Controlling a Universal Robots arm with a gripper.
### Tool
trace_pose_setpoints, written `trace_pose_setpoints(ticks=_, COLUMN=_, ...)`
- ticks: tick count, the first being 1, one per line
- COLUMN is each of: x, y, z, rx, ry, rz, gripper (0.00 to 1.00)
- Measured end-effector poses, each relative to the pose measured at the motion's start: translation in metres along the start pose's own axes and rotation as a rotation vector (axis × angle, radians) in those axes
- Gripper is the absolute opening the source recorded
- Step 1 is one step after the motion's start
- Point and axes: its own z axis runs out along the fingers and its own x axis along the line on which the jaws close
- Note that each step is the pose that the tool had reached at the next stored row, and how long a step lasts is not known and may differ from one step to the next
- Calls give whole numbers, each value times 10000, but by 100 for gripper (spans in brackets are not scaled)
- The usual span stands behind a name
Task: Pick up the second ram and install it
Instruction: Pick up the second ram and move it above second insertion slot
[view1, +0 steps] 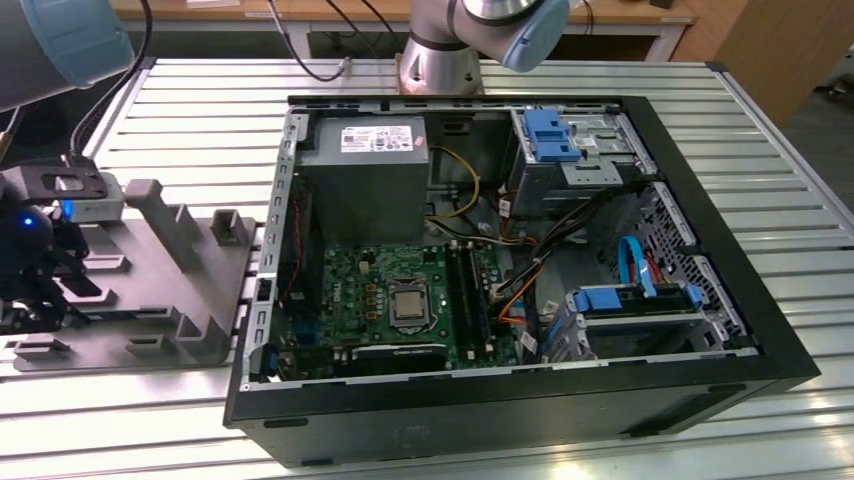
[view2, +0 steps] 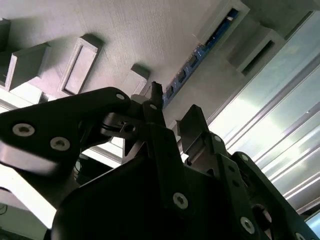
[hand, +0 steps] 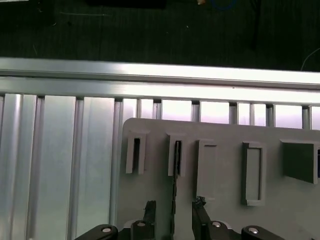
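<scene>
Second ram (hand: 176, 165) upright in gray holder (hand: 228, 172), between spread end effector (hand: 174, 205) fingers

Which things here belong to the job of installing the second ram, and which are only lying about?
Belonging to the job: the second ram, standing on edge in the grey holder; the open gripper straddling it; the motherboard in the case.
Only lying about: the power supply, the blue drive bracket, the loose cables.
</scene>
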Motion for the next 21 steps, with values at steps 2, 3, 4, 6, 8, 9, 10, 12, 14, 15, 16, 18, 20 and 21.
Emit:
trace_pose_setpoints(ticks=2, x=1, y=7, z=19, rx=-4, ry=3, rz=-101, gripper=42)
trace_pose_setpoints(ticks=3, x=2, y=9, z=31, rx=-7, ry=5, rz=-155, gripper=42)
trace_pose_setpoints(ticks=4, x=2, y=10, z=43, rx=-9, ry=7, rz=-203, gripper=42)
trace_pose_setpoints(ticks=6, x=3, y=10, z=69, rx=-14, ry=10, rz=-287, gripper=42)
trace_pose_setpoints(ticks=8, x=5, y=9, z=93, rx=-19, ry=14, rz=-361, gripper=42)
trace_pose_setpoints(ticks=9, x=5, y=9, z=104, rx=-21, ry=16, rz=-397, gripper=42)
trace_pose_setpoints(ticks=10, x=5, y=9, z=112, rx=-22, ry=17, rz=-428, gripper=42)
trace_pose_setpoints(ticks=12, x=5, y=8, z=132, rx=-25, ry=19, rz=-486, gripper=42)
trace_pose_setpoints(ticks=14, x=6, y=7, z=153, rx=-27, ry=21, rz=-534, gripper=42)
trace_pose_setpoints(ticks=15, x=6, y=7, z=161, rx=-28, ry=22, rz=-551, gripper=42)
trace_pose_setpoints(ticks=16, x=6, y=7, z=162, rx=-30, ry=23, rz=-555, gripper=42)
trace_pose_setpoints(ticks=18, x=6, y=7, z=162, rx=-30, ry=23, rz=-556, gripper=42)
trace_pose_setpoints(ticks=20, x=6, y=7, z=162, rx=-29, ry=23, rz=-556, gripper=42)
trace_pose_setpoints(ticks=21, x=6, y=7, z=162, rx=-30, ry=23, rz=-556, gripper=42)
